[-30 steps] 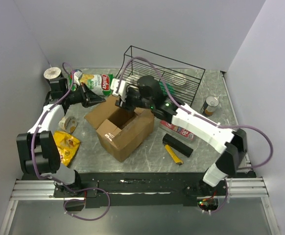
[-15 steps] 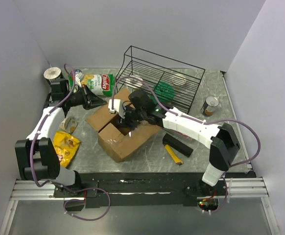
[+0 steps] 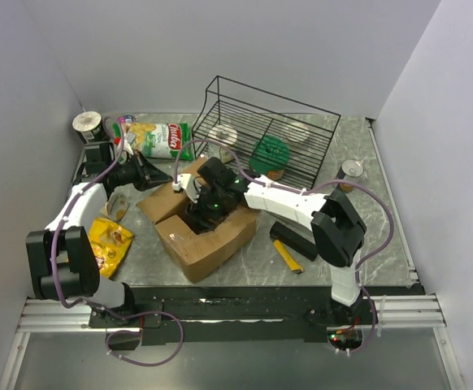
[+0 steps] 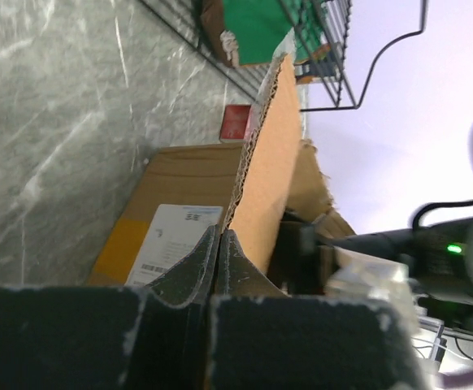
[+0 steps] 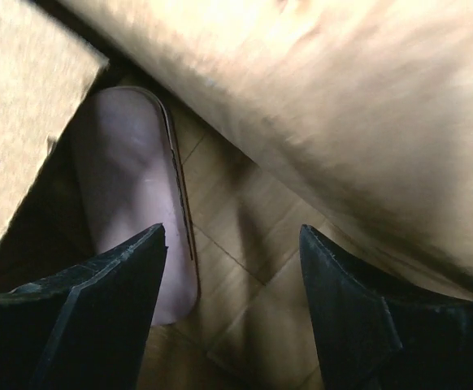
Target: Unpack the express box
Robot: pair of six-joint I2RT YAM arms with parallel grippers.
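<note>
The express box (image 3: pixel 206 240), brown cardboard with its flaps up, sits mid-table. My left gripper (image 3: pixel 150 174) is shut on the edge of its left flap (image 4: pixel 262 166), and the left wrist view shows the fingertips pinched together on the cardboard (image 4: pixel 219 236). The box's white label (image 4: pixel 171 236) shows below that flap. My right gripper (image 3: pixel 203 213) reaches down inside the box. In the right wrist view it stands open (image 5: pixel 232 240) above the box floor. A flat pinkish object (image 5: pixel 127 183) lies just beside its left finger, not gripped.
A black wire basket (image 3: pixel 301 110) holding a green disc (image 3: pixel 269 152) stands behind the box. A chips bag (image 3: pixel 162 138), tape roll (image 3: pixel 111 205) and yellow packet (image 3: pixel 109 241) lie left. A black bar (image 3: pixel 295 241), a yellow tool (image 3: pixel 288 257) and a can (image 3: pixel 350 171) lie right.
My right arm has lowered its gripper into the box, and its jaws have spread wider. The left gripper keeps its hold on the flap, and the box has shifted slightly.
</note>
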